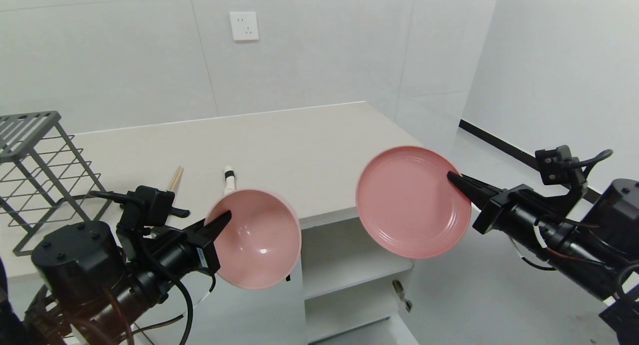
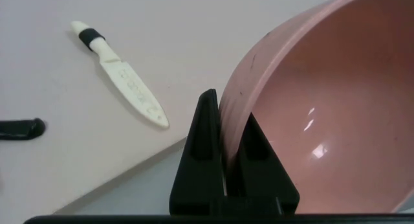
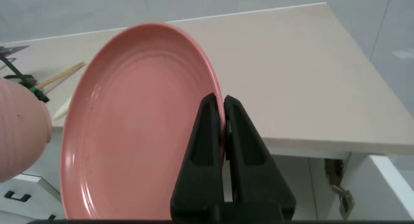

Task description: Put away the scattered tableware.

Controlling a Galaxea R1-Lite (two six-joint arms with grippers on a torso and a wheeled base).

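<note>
Pink bowl (image 1: 257, 240) tipped on edge, mouth turned up and back toward the head camera, rim clamped between the closed fingers of the left gripper (image 1: 224, 217): one finger inside the wall, the other outside, body of the bowl reaching past the fingertips toward the robot's right, off the front edge of the countertop (image 1: 299, 145). Pink plate (image 1: 409, 202) likewise stood on edge, ridged face toward the camera, rim pinched tight between the fingers of the right gripper (image 1: 452, 177), disc spreading beyond the fingertips toward the robot's left, in the air by the counter's near right corner. Bowl and plate apart, open gap between them. Beyond the left fingers, flat on the counter, cream knife (image 1: 229, 179) with long axis running away from the robot, black-banded handle at the far end, blade toward the front edge. Wooden chopsticks (image 1: 175, 178) near it, partly hidden by the arm. Dark wire rack (image 1: 35, 170) farther left. Pale beige counter, open white cabinet shelves (image 1: 349, 275) below, grey tiled wall with white outlet (image 1: 244, 26).
</note>
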